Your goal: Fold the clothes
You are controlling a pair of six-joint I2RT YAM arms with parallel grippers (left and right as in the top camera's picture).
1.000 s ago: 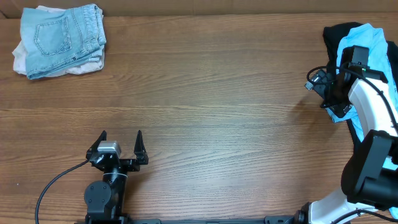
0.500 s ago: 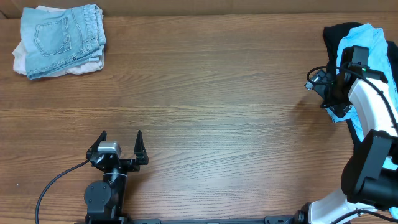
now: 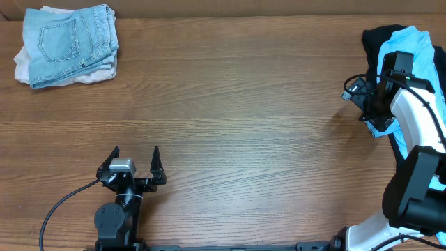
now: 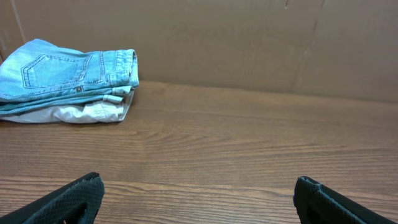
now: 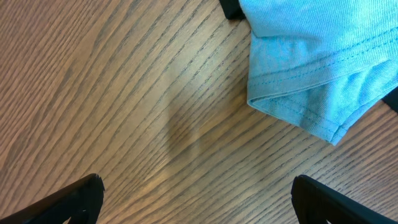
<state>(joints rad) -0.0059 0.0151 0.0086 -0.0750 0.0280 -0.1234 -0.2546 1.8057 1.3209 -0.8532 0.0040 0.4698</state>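
Overhead, we see denim shorts (image 3: pixel 70 42) folded atop beige shorts (image 3: pixel 22 66) at the far left corner of the table (image 3: pixel 244 104), left gripper (image 3: pixel 136 157) spread, empty, near the front edge. Left wrist: that stack lies well ahead, left of centre. Right wrist: right gripper (image 5: pixel 196 190) splayed, empty, sky-blue shirt (image 5: pixel 311 62) hem just ahead, black garment (image 5: pixel 231 7) at its edges

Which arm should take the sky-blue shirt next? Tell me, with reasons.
Right. The right hand is open, just beside the hem of the sky-blue shirt. The left hand, also open, sits far across at the near left, nowhere near that garment.
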